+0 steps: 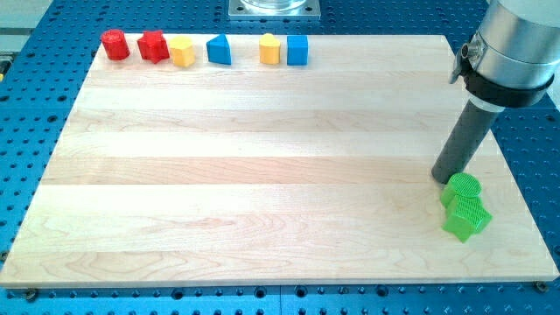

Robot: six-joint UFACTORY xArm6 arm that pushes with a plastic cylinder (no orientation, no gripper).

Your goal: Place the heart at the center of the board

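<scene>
My tip rests on the wooden board near the view's right edge, holding nothing, touching or just beside the upper left of a green round block. A green star-like block sits directly below that one. The yellow heart lies well apart from the tip, in the row along the view's top edge, just left of a blue cube. Further left stand a blue triangular block, a yellow block, and two red blocks.
</scene>
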